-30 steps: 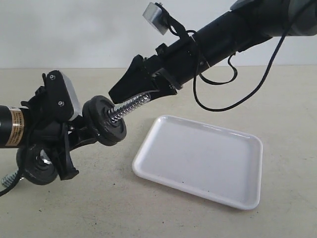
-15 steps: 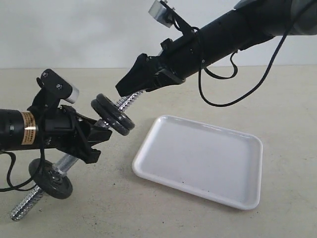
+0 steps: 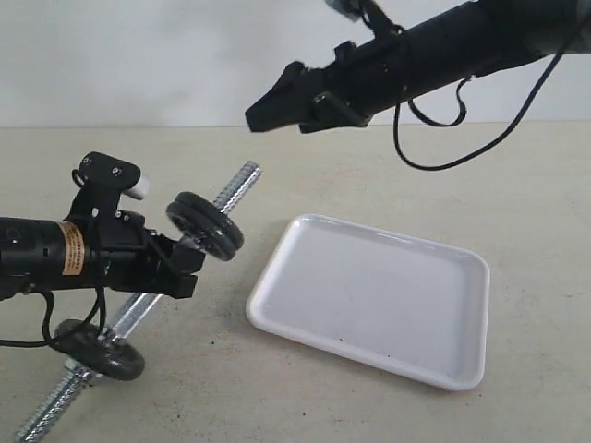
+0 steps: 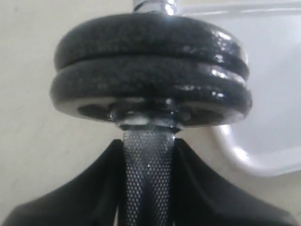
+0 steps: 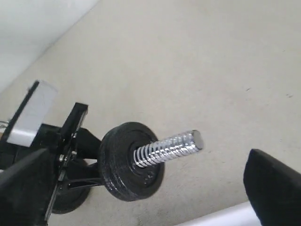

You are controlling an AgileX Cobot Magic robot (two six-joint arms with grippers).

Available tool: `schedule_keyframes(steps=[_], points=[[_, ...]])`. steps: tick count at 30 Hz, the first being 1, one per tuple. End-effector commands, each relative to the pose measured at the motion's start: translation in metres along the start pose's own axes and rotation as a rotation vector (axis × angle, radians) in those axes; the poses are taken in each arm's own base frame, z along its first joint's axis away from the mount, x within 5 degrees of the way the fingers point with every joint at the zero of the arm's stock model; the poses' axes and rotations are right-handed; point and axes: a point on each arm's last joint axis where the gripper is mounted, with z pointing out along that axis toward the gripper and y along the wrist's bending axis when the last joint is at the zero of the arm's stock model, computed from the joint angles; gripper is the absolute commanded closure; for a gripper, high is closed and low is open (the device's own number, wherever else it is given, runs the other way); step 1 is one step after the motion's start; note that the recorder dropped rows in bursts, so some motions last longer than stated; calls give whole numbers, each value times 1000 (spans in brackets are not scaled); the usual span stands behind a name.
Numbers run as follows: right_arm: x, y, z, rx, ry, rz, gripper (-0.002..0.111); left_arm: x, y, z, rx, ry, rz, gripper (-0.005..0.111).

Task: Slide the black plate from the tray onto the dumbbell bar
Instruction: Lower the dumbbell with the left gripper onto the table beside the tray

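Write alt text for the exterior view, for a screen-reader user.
Left claw grips the tilted dumbbell bar, which carries two stacked black plates near its upper end and a third plate near its lower end. Right claw hangs open above, apart from the bar; the white tray beside it holds no plates.

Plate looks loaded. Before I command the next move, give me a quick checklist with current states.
1. Seating: black plate on dumbbell bar, against second plate: ok.
2. Hold: left gripper shut on the bar's knurled middle: ok.
3. Clearance: right gripper open, empty, above and apart from the bar: ok.
4. Supply: tray holds no further plates: ok.
5. Locking: outer threaded end bare, no collar: not ok.
6. Support: bar's lower end touching table: cannot tell.
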Motion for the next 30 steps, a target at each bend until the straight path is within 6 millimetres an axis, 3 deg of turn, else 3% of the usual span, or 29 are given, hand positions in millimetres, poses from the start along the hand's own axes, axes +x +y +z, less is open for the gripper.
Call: schedule_keyframes(steps=[1, 7, 16, 20, 24, 30], points=[[-19, -13, -36, 20, -97, -4, 4, -55, -25, -21, 290, -500, -27, 102], [-30, -9, -59, -61, -100, -43, 4, -55, -24, -21, 283, -503, -36, 102], [-30, -6, -60, -104, -99, -39, 4, -64, -27, -20, 314, -607, -104, 102], [-30, -5, -60, -108, -105, -29, 4, -80, -48, 11, 383, -600, -97, 102], [-30, -5, -60, -110, -103, 5, 4, -95, -55, 35, 375, -558, -91, 102], [-30, -5, -60, -110, -103, 7, 4, -100, -53, 44, 377, -561, -88, 102]])
